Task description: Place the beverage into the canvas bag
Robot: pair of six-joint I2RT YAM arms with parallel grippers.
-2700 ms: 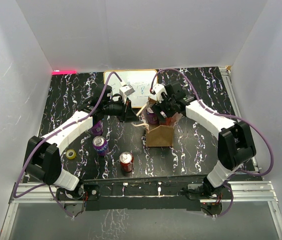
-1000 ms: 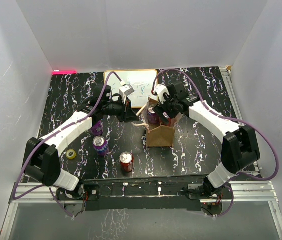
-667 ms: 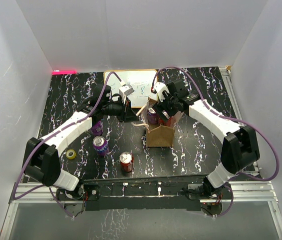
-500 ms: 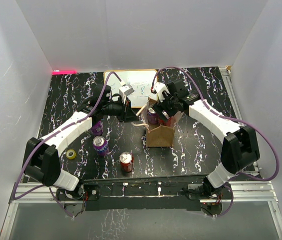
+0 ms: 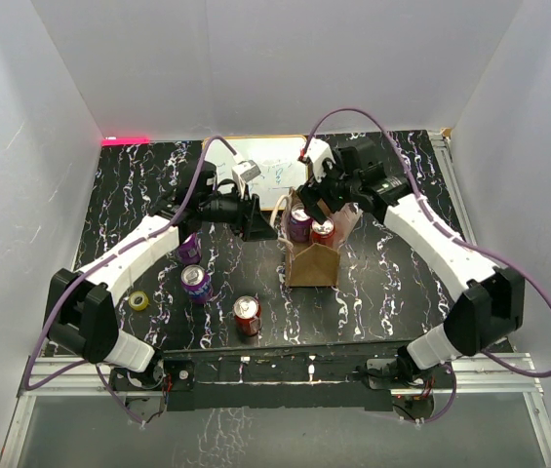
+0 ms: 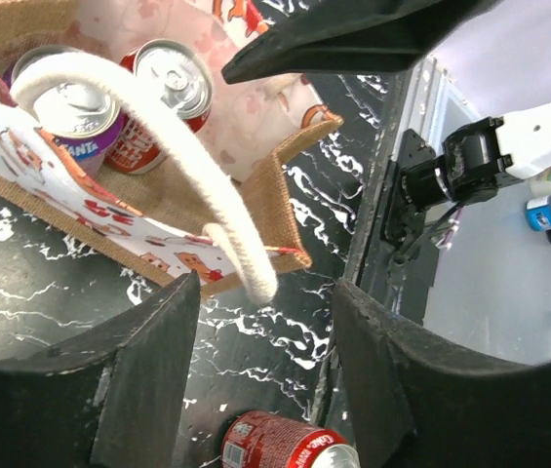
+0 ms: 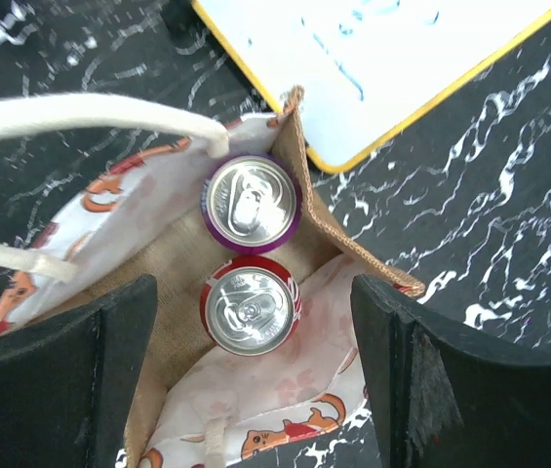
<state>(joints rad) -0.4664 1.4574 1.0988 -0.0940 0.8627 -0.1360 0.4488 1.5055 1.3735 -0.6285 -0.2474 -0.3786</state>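
Observation:
The canvas bag (image 5: 311, 261) stands open at mid-table, tan with a cat-print lining. Inside it, upright and side by side, are a red beverage can (image 7: 252, 305) (image 5: 323, 231) (image 6: 168, 83) and a purple can (image 7: 252, 203) (image 5: 299, 225) (image 6: 68, 97). My right gripper (image 7: 255, 380) (image 5: 316, 195) hovers open above the bag's mouth, holding nothing. At the bag's left side my left gripper (image 6: 265, 361) (image 5: 255, 222) has its jaws apart. The cream handle (image 6: 158, 156) droops loose toward the gap between them. The same handle (image 7: 90, 112) crosses the right wrist view.
A whiteboard (image 5: 265, 175) (image 7: 382, 58) lies just behind the bag. Left of the bag stand two purple cans (image 5: 189, 249) (image 5: 195, 283) and a red can (image 5: 247, 315) (image 6: 285, 444). A yellow tape roll (image 5: 138, 300) lies near the left arm.
The right gripper has lifted up and back out of the bag, leaving the red can inside. The left gripper has opened and let go of the cream handle.

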